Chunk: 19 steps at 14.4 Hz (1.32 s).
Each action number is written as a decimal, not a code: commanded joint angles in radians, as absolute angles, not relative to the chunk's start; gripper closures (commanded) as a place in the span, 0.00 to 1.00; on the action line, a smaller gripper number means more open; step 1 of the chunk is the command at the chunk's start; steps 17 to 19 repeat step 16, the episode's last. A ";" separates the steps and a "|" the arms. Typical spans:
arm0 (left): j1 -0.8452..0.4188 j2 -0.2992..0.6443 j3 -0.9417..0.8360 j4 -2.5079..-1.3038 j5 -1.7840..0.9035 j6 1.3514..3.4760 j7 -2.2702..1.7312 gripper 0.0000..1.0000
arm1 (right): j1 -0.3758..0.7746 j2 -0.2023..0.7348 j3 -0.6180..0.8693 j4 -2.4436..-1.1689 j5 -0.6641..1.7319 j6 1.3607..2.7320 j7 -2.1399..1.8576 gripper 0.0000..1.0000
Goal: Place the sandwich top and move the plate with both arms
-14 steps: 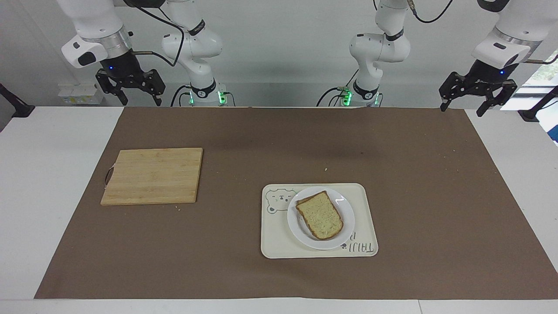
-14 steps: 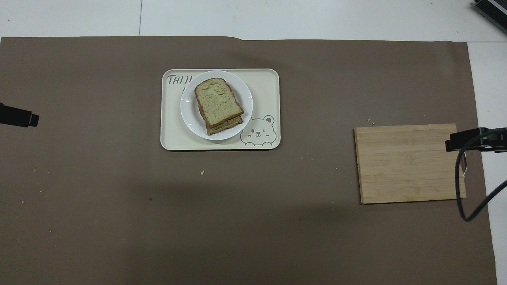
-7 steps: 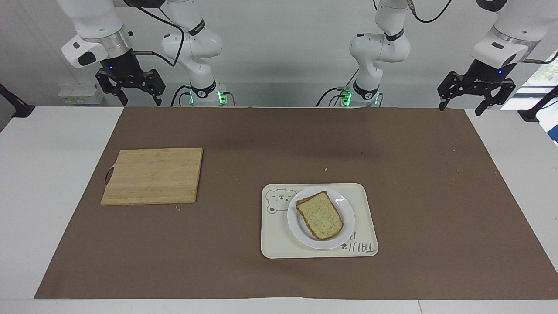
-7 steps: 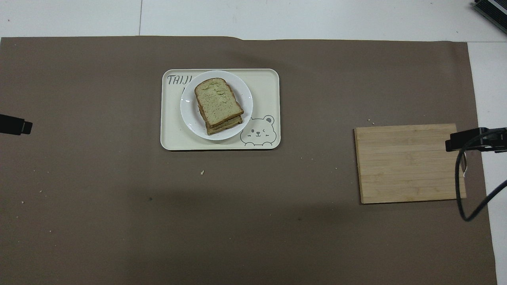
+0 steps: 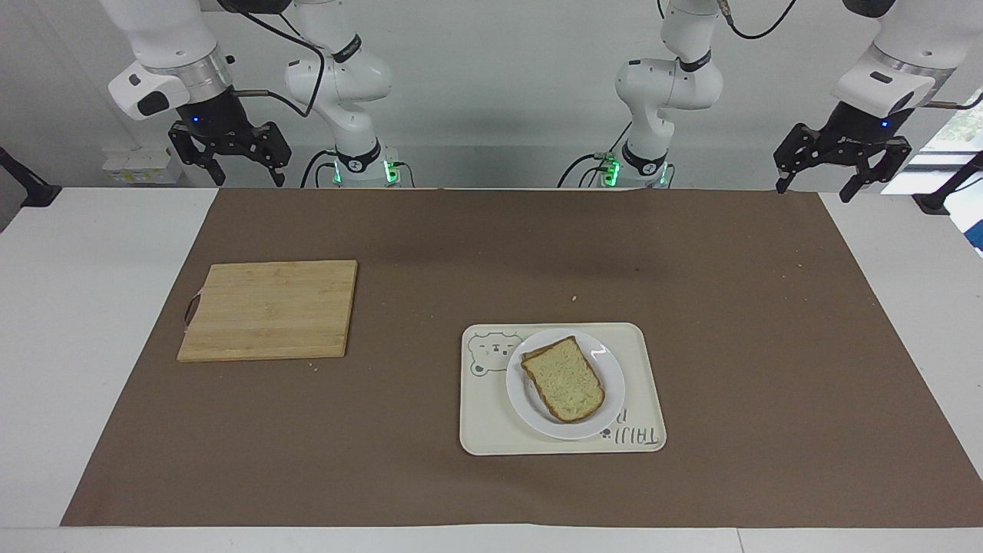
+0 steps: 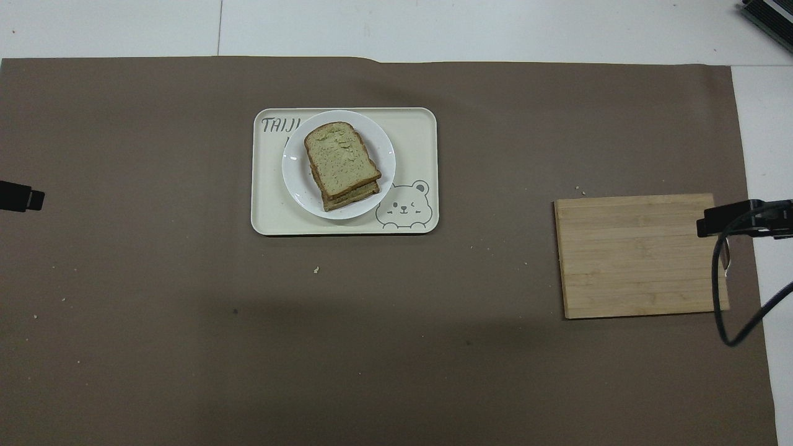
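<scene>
Pale green-speckled bread slice, the sandwich top (image 5: 564,378), sits on the stack on the small round white plate (image 5: 607,407), which rests on the cream bear tray (image 5: 484,430), so it looks finished. Left gripper (image 5: 819,189) and right gripper (image 5: 246,178) hang raised at the tabletop's robot edge, fingers apart, empty.

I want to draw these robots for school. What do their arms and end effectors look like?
Both arms are glossy white with rounded joints and black rings. The left arm and right arm stand on bases with green lights, and black cables trail along them. The left end effector and right end effector are black, with two fingers each, a silver band above and a small blue light.
</scene>
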State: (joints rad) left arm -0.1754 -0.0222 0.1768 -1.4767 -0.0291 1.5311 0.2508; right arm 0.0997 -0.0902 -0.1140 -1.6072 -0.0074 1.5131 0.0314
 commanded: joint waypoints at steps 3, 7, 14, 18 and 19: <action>-0.026 -0.041 0.017 -1.491 -0.015 1.520 0.241 0.00 | 0.092 -0.078 -0.110 -1.586 -0.009 1.499 0.002 0.00; 0.008 -0.040 -0.018 -1.496 -0.012 1.525 0.242 0.00 | 0.092 -0.078 -0.110 -1.586 -0.009 1.499 0.002 0.00; 0.002 -0.043 -0.018 -1.502 -0.012 1.516 0.242 0.00 | 0.092 -0.078 -0.110 -1.586 -0.009 1.499 0.003 0.00; 0.002 -0.043 -0.018 -1.503 -0.012 1.514 0.242 0.00 | 0.092 -0.078 -0.110 -1.586 -0.009 1.499 0.003 0.00; 0.002 -0.043 -0.018 -1.503 -0.012 1.514 0.242 0.00 | 0.092 -0.078 -0.110 -1.586 -0.009 1.499 0.003 0.00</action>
